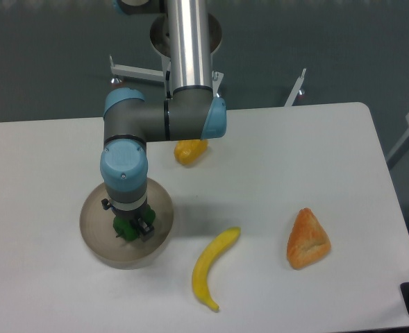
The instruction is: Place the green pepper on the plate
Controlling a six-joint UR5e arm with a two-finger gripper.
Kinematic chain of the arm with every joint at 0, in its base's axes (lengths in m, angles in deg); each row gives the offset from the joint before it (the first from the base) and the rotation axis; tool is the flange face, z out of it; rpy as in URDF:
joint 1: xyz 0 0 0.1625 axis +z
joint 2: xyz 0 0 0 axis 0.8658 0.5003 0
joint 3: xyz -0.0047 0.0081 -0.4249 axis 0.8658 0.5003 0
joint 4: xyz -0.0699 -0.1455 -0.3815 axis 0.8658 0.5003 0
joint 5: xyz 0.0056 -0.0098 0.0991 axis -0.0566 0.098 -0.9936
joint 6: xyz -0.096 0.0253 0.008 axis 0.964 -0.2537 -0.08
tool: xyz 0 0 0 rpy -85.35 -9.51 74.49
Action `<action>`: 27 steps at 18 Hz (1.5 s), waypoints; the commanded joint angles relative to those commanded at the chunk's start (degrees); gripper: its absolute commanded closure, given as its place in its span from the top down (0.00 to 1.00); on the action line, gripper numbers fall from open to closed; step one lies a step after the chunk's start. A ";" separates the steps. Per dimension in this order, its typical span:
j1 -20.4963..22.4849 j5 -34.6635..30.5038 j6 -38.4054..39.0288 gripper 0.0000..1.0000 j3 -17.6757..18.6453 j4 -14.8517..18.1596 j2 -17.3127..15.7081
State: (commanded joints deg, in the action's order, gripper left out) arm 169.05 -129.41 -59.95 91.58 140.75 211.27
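The green pepper [126, 227] shows as a small dark green patch between the gripper's fingers, right over the middle of the plate [93, 229]. The plate is a round beige-grey dish at the left front of the table. My gripper [130, 228] points straight down over the plate and its fingers open around the pepper. Most of the pepper is hidden by the wrist and fingers. I cannot tell whether the pepper rests on the plate or hangs just above it.
A yellow-orange pepper [189, 150] lies behind the arm's elbow. A banana [212, 266] lies right of the plate. An orange croissant-like pastry [307, 239] sits at the right. The table's front edge is close below the plate.
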 joint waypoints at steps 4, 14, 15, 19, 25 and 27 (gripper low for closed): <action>0.96 -0.35 -0.53 1.00 -0.18 0.00 -1.06; 15.81 -1.23 -14.57 1.00 0.00 0.44 -6.59; 16.52 -1.32 -15.55 1.00 0.17 0.44 -6.86; 19.77 -1.58 -20.82 1.00 1.23 0.53 -6.77; 23.63 -7.47 -29.87 1.00 3.25 3.24 -8.00; 24.87 -7.47 -31.55 1.00 3.16 3.25 -8.44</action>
State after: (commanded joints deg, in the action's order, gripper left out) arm 193.92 -136.88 -91.50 94.75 144.00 202.83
